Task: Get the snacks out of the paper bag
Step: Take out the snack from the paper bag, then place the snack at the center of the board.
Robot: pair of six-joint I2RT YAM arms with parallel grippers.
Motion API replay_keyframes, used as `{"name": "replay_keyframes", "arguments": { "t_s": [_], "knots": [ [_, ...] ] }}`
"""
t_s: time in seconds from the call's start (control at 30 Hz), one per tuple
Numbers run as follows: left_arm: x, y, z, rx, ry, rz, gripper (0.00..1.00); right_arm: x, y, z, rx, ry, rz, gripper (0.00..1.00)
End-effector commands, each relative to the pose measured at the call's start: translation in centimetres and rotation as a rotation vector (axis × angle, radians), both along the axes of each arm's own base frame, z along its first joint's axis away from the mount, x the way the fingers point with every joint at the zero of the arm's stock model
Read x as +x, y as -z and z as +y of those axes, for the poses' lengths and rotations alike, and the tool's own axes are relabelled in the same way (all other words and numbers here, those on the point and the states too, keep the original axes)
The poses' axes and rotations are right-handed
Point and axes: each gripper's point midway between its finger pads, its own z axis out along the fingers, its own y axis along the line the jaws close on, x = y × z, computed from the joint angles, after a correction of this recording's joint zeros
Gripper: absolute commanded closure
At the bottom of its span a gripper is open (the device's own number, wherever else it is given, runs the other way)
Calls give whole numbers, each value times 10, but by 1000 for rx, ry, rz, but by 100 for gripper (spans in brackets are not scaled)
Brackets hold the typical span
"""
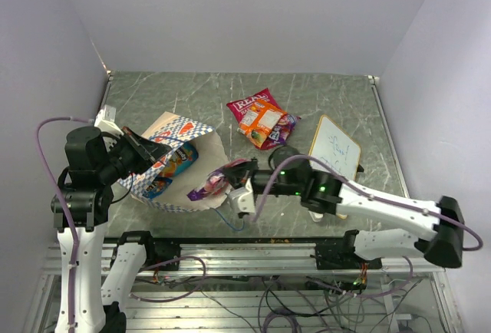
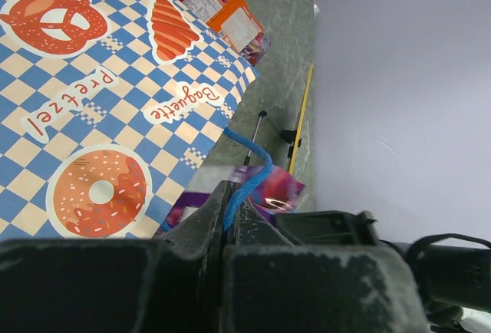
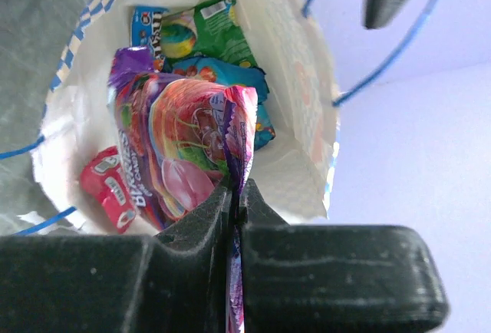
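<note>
The checkered paper bag (image 1: 184,130) lies on its side at the left, its mouth facing right. My left gripper (image 1: 152,149) is shut on its blue string handle (image 2: 249,160), and the bag's printed outside (image 2: 115,110) fills the upper left of the left wrist view. My right gripper (image 1: 242,173) is shut on the edge of a purple packet (image 3: 184,141) at the bag's mouth (image 1: 213,183). Inside the cream lining (image 3: 303,80) lie blue-green packets (image 3: 207,37) and a small red one (image 3: 107,187). A red bag (image 1: 249,103) and an orange packet (image 1: 263,122) lie on the table beyond.
A wood-framed whiteboard (image 1: 335,147) lies right of centre, beyond my right arm. A dark round part of my right arm shows between it and the snacks. Walls close the table at the left, back and right.
</note>
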Motion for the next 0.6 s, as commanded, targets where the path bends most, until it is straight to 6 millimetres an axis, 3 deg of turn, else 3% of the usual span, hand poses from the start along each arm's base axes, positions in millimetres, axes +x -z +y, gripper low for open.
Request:
{"name": "replay_keyframes", "arguments": {
  "t_s": [0.0,0.1,0.17,0.3,0.47,0.57],
  "knots": [
    [2,-3,-4,-5,31,-32,93,-11,-11,-34,31,40,156,100],
    [2,-4,-4,-1,36,-32,93,19,-25,-59,69,174,153,100],
    [1,-3,-4,2,38,-30,93,52,-31,-81,91,267,146,100],
    [-1,-4,-4,7,41,-33,93,109,-27,-114,63,384,73,100],
    [-3,-7,-6,2,52,-37,93,183,-12,-135,-14,468,-14,100],
    [-5,-7,-6,10,57,-32,93,222,-17,-137,-37,486,-86,100]
  ]
}}
